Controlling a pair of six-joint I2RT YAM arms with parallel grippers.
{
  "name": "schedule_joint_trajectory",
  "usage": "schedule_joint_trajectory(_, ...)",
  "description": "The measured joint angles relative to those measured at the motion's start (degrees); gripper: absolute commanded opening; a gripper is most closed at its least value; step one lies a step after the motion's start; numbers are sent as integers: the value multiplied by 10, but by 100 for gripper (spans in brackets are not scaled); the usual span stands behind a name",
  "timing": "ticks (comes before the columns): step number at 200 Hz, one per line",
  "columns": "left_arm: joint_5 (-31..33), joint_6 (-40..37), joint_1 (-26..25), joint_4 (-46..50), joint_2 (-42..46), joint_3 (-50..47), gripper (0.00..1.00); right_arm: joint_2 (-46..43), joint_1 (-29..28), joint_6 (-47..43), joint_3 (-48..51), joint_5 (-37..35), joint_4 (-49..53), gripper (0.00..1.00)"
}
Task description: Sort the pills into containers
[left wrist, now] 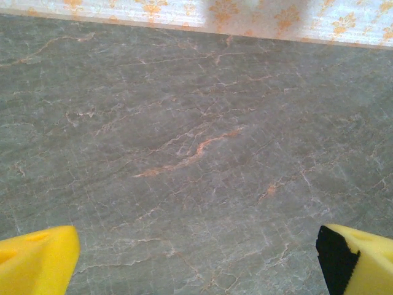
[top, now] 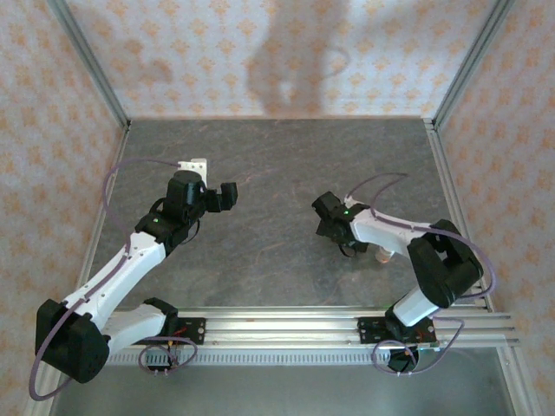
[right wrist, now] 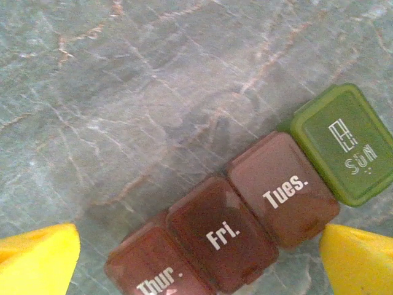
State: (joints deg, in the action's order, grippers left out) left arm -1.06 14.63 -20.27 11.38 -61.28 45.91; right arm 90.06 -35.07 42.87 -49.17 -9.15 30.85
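On the counter [right wrist: 123, 92], right of centre, directly below the right pincer [right wrist: 199, 264]: pill-box strip [right wrist: 245, 215]. Four joined compartments: Thur., Fri., Tues. in red-brown, green SUN lid [right wrist: 344, 144] at one end. Lies flat, diagonal in wrist view, all lids down. Pincer spread wide, tips either side of strip, pinching nothing; prob. lined up to work a lid or steady the strip. Meanwhile left pincer [left wrist: 196, 261] spread too, empty, over bare stone well apart from strip. Looks parked to leave room. Sorting not begun, I'd judge.
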Motion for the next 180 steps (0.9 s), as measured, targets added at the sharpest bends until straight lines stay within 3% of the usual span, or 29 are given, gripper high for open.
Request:
schedule_joint_trajectory(85,0,-11,0,0,-12,0,100,92,-8,-38,-106,62,-36,97)
schedule_joint_trajectory(180,18,-13,0,7,-20,0,100,207,-126,-40,-289,130,-36,97)
